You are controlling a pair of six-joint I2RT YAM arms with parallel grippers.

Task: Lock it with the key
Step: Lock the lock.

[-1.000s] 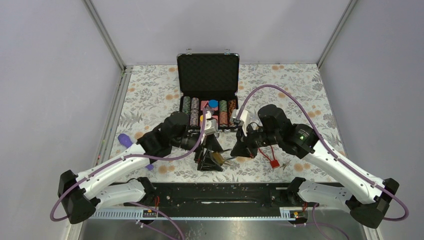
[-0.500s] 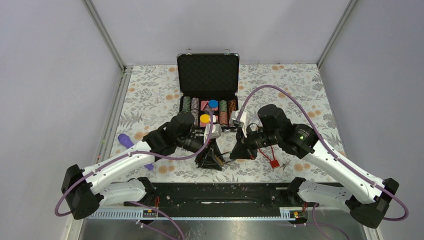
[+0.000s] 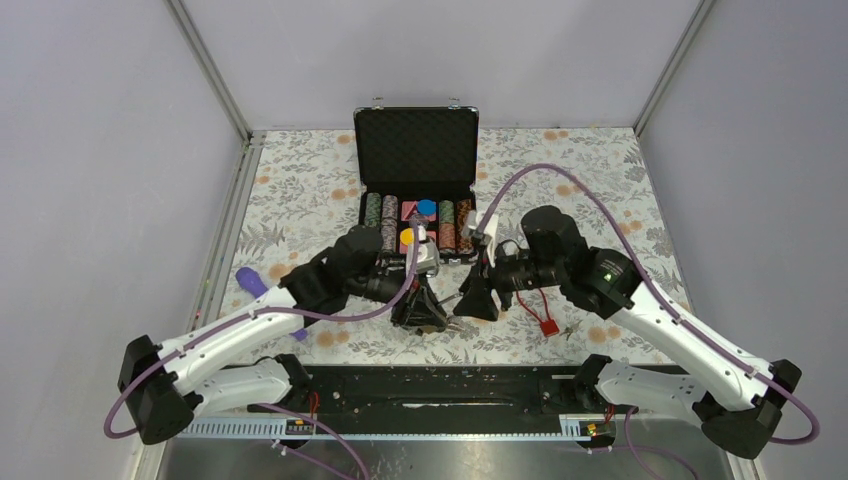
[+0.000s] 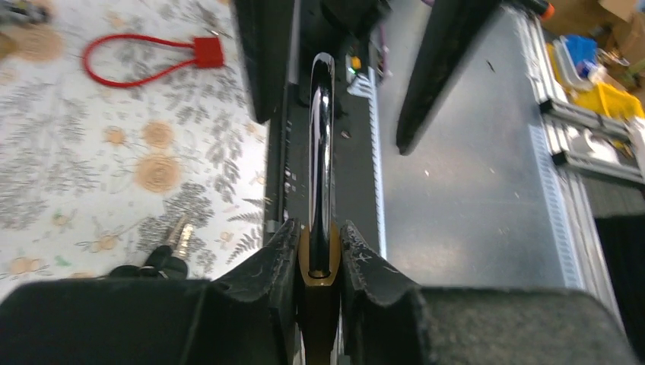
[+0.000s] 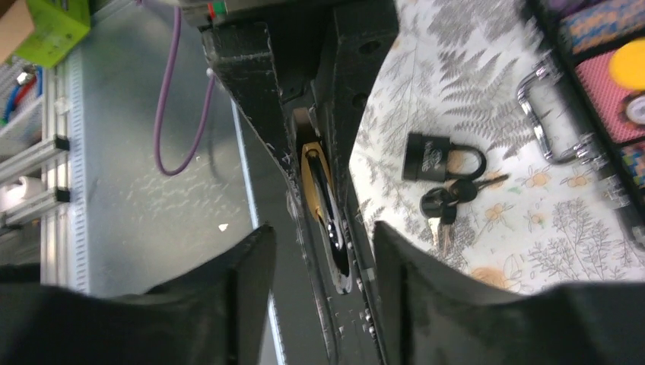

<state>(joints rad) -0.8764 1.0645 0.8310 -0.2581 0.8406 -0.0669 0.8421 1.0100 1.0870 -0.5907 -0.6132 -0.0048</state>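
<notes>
Gripping brass padlock tight in left gripper; right gripper jaws apart, empty; keys lying on table; locking apparently not yet done

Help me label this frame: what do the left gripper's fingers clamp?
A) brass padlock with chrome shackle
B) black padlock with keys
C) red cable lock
A: the left gripper pinches the body of the brass padlock with chrome shackle, seen edge-on in the left wrist view.
</notes>
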